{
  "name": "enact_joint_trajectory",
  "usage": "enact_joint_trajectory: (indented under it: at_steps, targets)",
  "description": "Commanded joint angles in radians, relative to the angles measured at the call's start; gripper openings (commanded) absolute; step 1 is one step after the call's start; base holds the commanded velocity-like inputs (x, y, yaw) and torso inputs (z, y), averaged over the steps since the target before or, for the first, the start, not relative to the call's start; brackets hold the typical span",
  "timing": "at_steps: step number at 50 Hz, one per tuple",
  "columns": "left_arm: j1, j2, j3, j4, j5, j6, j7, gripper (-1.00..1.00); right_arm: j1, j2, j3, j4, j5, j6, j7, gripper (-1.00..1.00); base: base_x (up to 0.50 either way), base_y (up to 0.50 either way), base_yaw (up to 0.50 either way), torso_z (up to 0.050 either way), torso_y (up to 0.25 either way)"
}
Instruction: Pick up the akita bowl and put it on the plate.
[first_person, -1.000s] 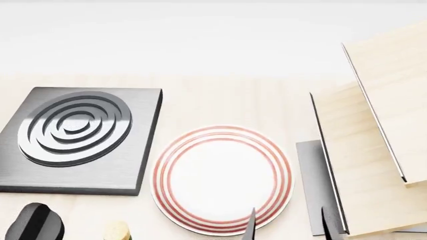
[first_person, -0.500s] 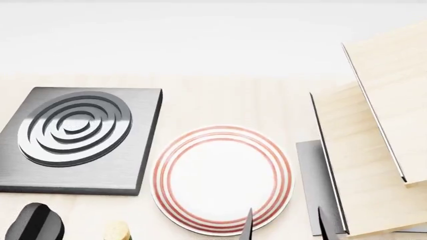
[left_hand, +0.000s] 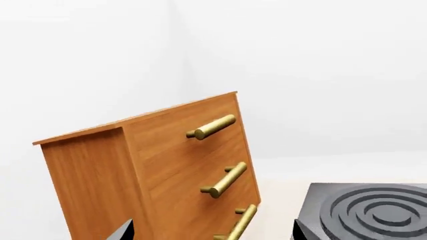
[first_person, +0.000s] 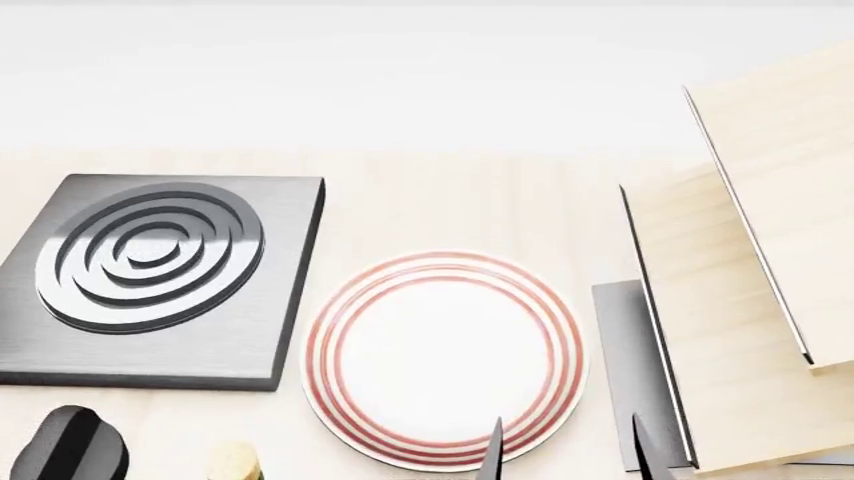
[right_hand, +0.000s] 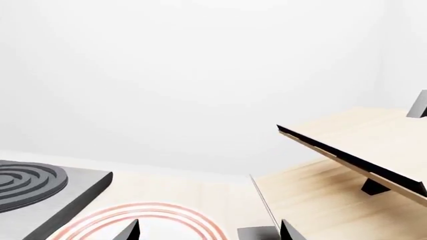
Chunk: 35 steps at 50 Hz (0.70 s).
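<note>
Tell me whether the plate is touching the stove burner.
Apart. In the head view a strip of bare wooden tabletop runs between the plate's red-ringed rim and the near edge of the grey stove burner.

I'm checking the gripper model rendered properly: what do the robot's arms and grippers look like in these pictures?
Only finger tips show. The right gripper appears in the head view as two thin, dark grey, pointed blades; the right wrist view shows two black wedge-shaped tips. The left gripper shows two similar black angular tips. No cables, markings, or arm links are visible.
</note>
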Motion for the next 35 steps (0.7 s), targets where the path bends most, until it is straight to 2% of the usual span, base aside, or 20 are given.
enact_joint_trajectory:
  at_steps: [1, 6, 35]
  targets:
    - [-0.003, -0.018, -0.021, -0.01, -0.055, -0.06, 0.027, 1.0, 0.002, 0.003, -0.004, 0.008, 0.001, -0.005, 0.004, 1.0, 0.0, 0.0, 0.0, 0.0, 0.0]
    - [-0.001, -0.025, -0.033, -0.023, -0.093, -0.108, 0.043, 1.0, 0.002, 0.004, -0.005, 0.011, 0.001, -0.008, 0.006, 1.0, 0.0, 0.0, 0.0, 0.0, 0.0]
    - [0.028, -0.022, -0.061, -0.079, -0.148, -0.125, 0.081, 1.0, 0.011, 0.007, -0.014, 0.037, 0.008, -0.019, 0.015, 1.0, 0.0, 0.0, 0.0, 0.0, 0.0]
